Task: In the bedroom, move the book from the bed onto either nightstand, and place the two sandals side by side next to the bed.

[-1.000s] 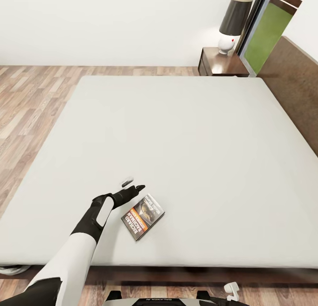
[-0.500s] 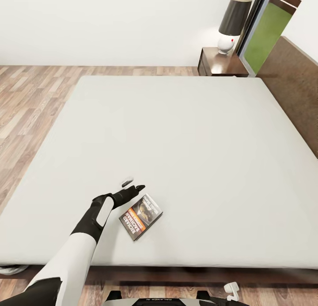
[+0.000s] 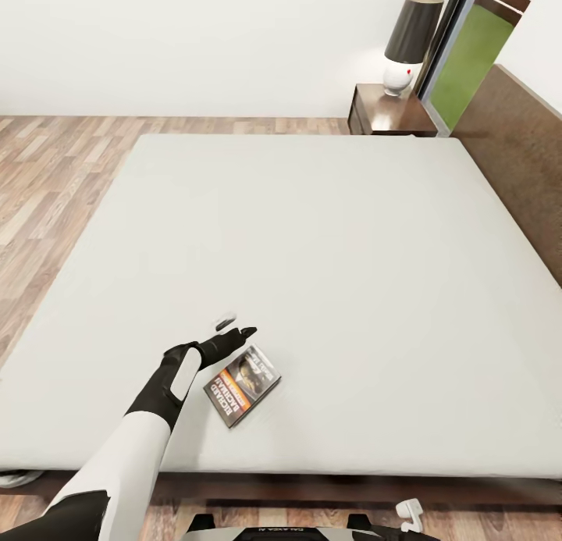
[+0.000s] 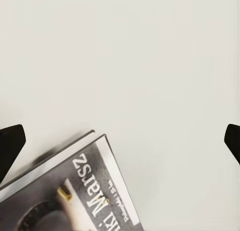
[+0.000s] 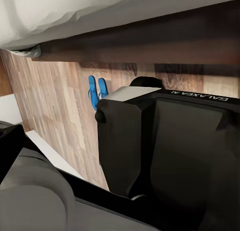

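The book (image 3: 242, 385) lies flat on the pale grey bed (image 3: 328, 236), near its front edge, with a dark cover and an orange band. My left gripper (image 3: 232, 329) hovers open just beyond the book's far left corner. In the left wrist view the book (image 4: 65, 196) sits below the open left gripper (image 4: 120, 141), whose dark fingertips (image 4: 10, 146) stand wide apart with nothing between them. The two blue sandals (image 5: 97, 92) lie side by side on the plank floor near the bed frame. The nightstand (image 3: 390, 112) stands beyond the bed's far right corner. A white part of my right gripper (image 3: 410, 515) shows at the bottom edge.
A lamp (image 3: 410, 41) with a dark shade stands on the nightstand. The dark headboard (image 3: 523, 158) runs along the bed's right side, with the glass window (image 3: 468, 57) behind it. Wood floor (image 3: 55, 182) lies to the left. My dark base (image 5: 175, 141) stands against the bed frame.
The whole picture has drifted slightly left. The book now lies a little closer to my left gripper, which stays open in the same pose.
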`<state>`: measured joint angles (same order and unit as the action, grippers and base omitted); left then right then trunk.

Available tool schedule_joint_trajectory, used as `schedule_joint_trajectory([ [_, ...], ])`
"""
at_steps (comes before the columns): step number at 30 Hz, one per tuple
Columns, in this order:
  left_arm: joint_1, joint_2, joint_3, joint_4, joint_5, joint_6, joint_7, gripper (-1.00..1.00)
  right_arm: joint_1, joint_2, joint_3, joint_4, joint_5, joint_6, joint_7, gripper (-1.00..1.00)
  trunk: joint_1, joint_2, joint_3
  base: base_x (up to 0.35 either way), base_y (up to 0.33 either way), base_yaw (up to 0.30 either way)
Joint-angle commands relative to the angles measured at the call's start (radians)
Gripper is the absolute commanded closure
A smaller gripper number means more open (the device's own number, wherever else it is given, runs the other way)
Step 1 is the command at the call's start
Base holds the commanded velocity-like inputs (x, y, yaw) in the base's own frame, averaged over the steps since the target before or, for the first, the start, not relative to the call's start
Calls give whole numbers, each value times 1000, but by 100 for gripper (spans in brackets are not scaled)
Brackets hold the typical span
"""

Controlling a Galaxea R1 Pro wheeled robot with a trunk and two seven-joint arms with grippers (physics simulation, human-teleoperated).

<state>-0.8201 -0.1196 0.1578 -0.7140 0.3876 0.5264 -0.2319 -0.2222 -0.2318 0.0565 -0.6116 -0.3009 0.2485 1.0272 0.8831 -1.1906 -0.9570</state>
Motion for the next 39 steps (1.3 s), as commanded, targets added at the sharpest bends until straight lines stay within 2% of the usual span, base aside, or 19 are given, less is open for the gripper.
schedule_joint_trajectory([
  [1, 0, -1, 6, -1, 4, 9, -3, -100, 0, -1, 5, 0, -11, 9, 0, -100, 0, 0, -1, 4, -19, 0],
  [8, -1, -2, 6, -1, 4, 9, -3, -100, 0, -1, 5, -1, -11, 9, 0, -100, 0, 0, -1, 1, -5, 0],
  [13, -1, -2, 6, -1, 4, 10, -1, -100, 0, -1, 5, -1, -11, 9, 0, -100, 19, -35, -16, 0, 0, 0],
  [19, 0, -2, 6, -1, 4, 9, -1, -100, 0, -1, 5, 0, -11, 9, -1, -100, 19, -35, -16, 0, 0, 0],
  [27, 0, -2, 6, -1, 4, 9, -1, -100, 0, -1, 5, -1, -11, 9, 0, -100, 50, -91, -41, 0, 0, 0],
  [39, 0, -2, 6, -1, 4, 9, -1, -100, 0, -1, 4, 0, -11, 8, -1, -100, 50, -91, -41, 0, 0, 0],
])
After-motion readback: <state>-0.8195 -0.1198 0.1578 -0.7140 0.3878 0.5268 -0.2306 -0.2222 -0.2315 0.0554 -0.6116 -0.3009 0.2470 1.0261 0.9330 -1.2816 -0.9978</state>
